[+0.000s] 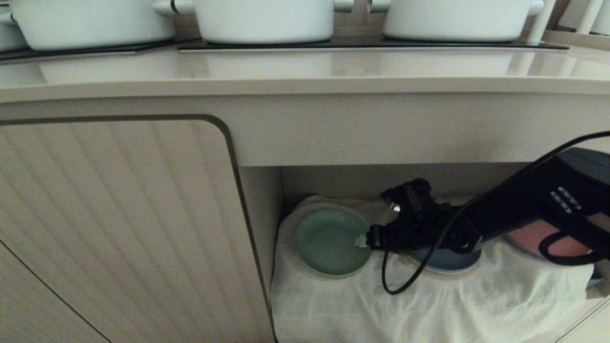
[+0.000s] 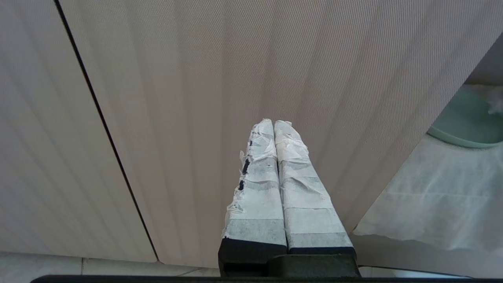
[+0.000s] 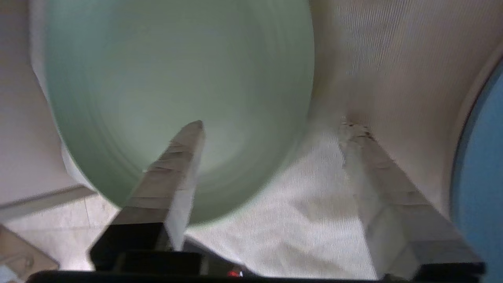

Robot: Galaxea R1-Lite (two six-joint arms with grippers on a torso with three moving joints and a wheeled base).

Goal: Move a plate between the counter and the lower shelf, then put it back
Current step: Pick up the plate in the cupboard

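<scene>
Right tool [image 3: 271, 129] spread astride the plate [image 1: 331, 242] rim on the lower shelf [image 1: 429, 305]; release step, next withdraw clear

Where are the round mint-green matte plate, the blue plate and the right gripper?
Round mint-green matte plate [image 1: 329, 242]: head view, middle of its flat face.
Blue plate [image 1: 445, 262]: head view, its visible front rim.
Right gripper [image 3: 271, 135]: right wrist view, midway between its open fingertips.
</scene>
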